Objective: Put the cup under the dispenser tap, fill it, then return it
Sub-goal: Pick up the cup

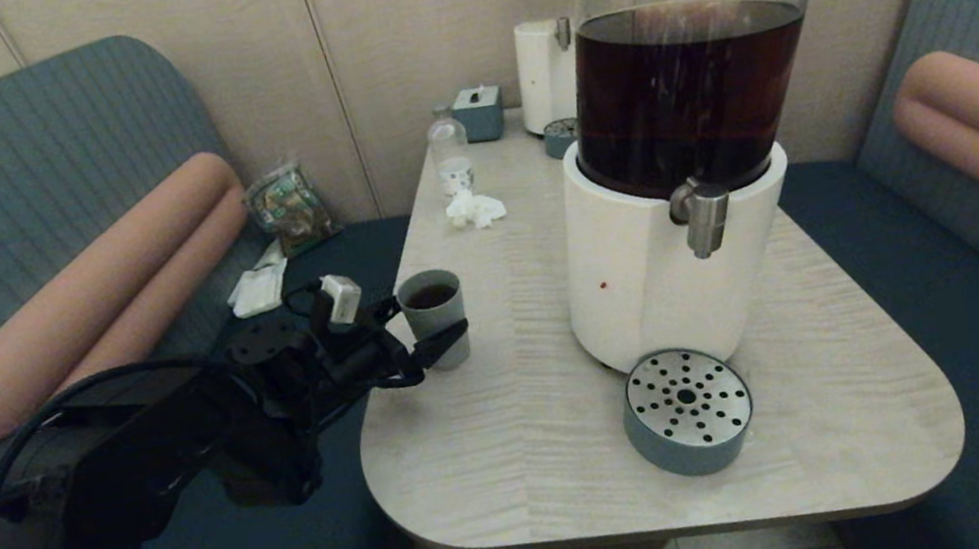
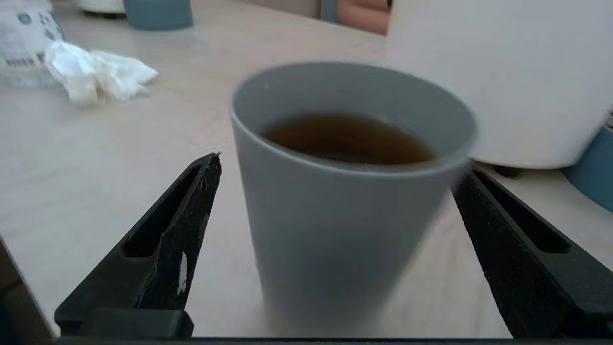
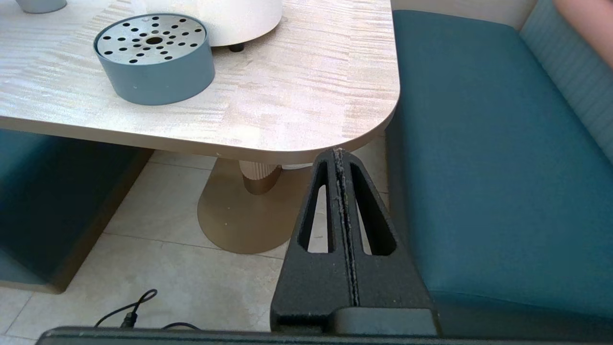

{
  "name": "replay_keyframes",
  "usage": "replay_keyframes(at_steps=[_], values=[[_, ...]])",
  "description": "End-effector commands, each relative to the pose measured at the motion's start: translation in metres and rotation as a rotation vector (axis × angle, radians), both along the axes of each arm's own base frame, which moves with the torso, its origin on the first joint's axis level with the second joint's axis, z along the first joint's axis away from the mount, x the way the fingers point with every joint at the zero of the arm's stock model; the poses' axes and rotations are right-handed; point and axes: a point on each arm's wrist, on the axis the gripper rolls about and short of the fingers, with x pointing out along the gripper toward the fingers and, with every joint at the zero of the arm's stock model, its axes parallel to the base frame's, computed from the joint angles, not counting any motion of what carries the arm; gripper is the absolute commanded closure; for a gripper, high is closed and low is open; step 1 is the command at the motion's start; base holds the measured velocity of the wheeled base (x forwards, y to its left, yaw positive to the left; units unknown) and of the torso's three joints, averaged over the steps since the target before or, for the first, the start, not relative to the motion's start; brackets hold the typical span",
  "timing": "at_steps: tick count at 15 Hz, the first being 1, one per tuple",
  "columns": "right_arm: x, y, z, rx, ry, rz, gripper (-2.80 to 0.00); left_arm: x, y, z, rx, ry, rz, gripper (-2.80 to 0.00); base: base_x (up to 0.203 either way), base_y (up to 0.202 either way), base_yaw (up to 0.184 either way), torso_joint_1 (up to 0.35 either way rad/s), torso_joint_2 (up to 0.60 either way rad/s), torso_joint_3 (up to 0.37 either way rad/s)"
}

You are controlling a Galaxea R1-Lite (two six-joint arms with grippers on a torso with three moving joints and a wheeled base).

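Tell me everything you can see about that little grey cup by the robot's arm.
The cup is a small, plain, matte grey-blue tumbler with no handle, slightly tapered toward its base. It stands upright on the pale wood-grain table, near the table's left edge, well away from the dispenser tap. It holds dark brown liquid, filled to a little below the rim. The left gripper is open around it, its black fingers at either side; the near one does not touch.

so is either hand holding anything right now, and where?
Nothing held. Left hand is open, fingers either side of the filled cup with visible gaps. Right hand is shut on nothing, just past the table's corner.
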Motion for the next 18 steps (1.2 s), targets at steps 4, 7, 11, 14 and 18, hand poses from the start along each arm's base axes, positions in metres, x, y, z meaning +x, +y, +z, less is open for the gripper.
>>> replay_keyframes(at_steps=[4, 7, 11, 14, 18], values=[[0.0, 0.0, 0.0, 0.0, 0.0, 0.001, 0.0, 0.0027, -0.0099, -0.0043, -0.003, -0.01, -0.02, -2.8, 0.0, 0.0, 0.0, 0.0, 0.0, 0.0], [0.0, 0.0, 0.0, 0.0, 0.0, 0.001, 0.0, 0.0023, -0.0114, -0.0036, -0.004, -0.012, -0.024, -2.8, 0.0, 0.0, 0.0, 0.0, 0.0, 0.0], [0.0, 0.0, 0.0, 0.0, 0.0, 0.001, 0.0, 0.0025, -0.0114, -0.0032, -0.004, -0.013, -0.022, -2.8, 0.0, 0.0, 0.0, 0.0, 0.0, 0.0], [0.0, 0.0, 0.0, 0.0, 0.0, 0.001, 0.0, 0.0028, -0.0114, -0.0019, -0.005, -0.018, -0.022, -2.8, 0.0, 0.0, 0.0, 0.0, 0.0, 0.0], [0.0, 0.0, 0.0, 0.0, 0.0, 0.001, 0.0, 0.0024, -0.0121, 0.0003, -0.005, -0.023, -0.023, -2.8, 0.0, 0.0, 0.0, 0.0, 0.0, 0.0]])
